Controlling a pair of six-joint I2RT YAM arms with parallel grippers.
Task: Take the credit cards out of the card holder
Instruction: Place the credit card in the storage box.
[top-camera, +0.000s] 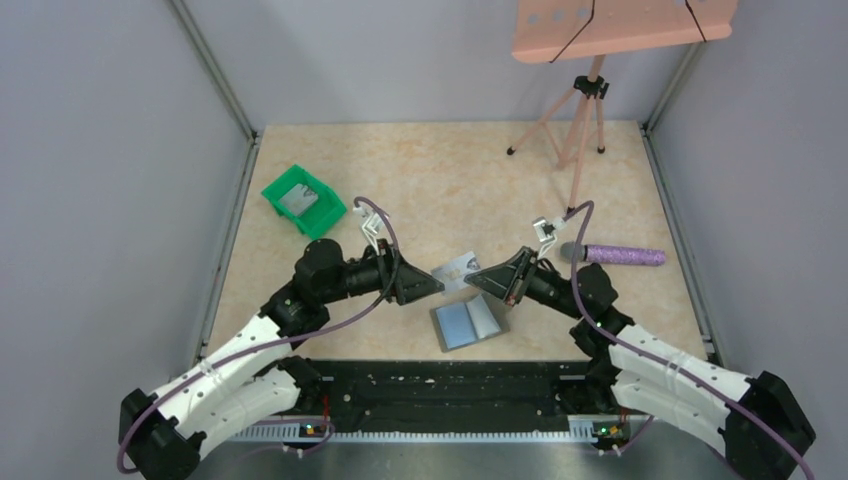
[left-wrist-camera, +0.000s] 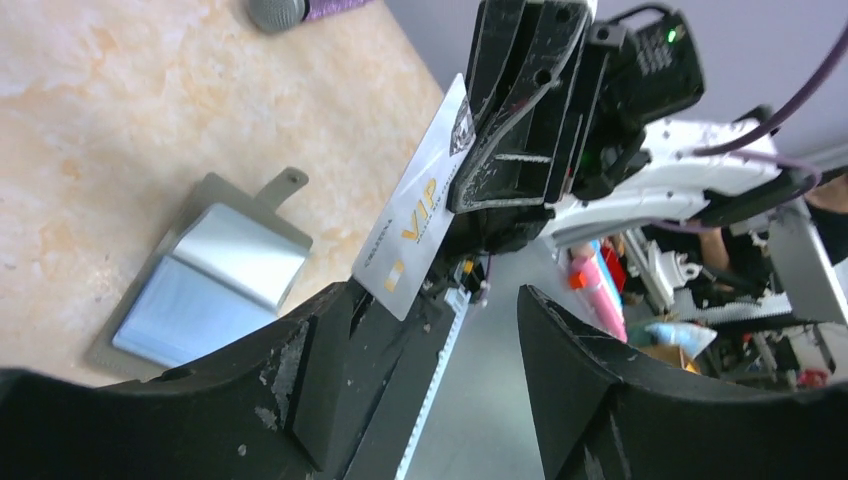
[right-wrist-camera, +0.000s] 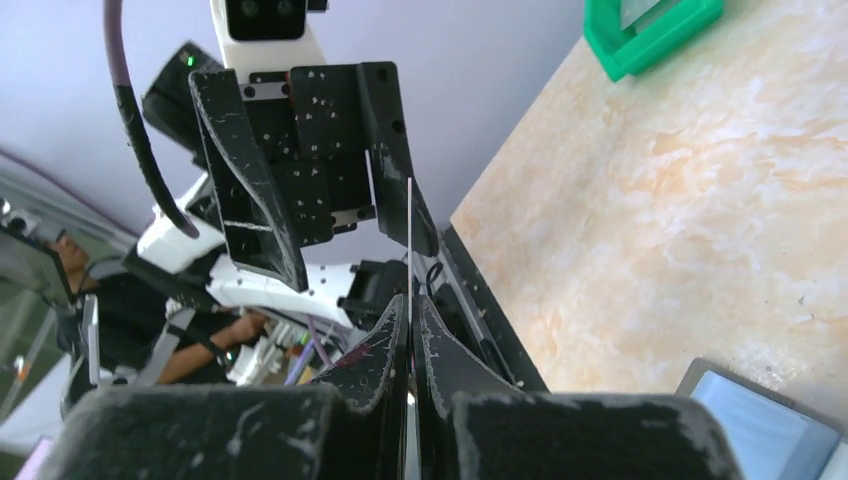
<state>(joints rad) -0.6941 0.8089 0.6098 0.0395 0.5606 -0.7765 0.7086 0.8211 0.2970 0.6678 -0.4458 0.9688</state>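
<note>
The card holder (top-camera: 467, 324) lay open on the worktop (top-camera: 430, 170), low in the centre of the top view. Just above it the right claw (right-wrist-camera: 411, 312) was pinched shut on a silver credit card (left-wrist-camera: 413, 218), while the left claw (left-wrist-camera: 440, 300) stood spread open at the card's other end.

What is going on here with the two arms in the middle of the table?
The two arms meet above the table. The right gripper is shut on a silver VIP card and holds it in the air. The left gripper stands open at the card's other end and does not clamp it. The card holder lies open on the table below them.
</note>
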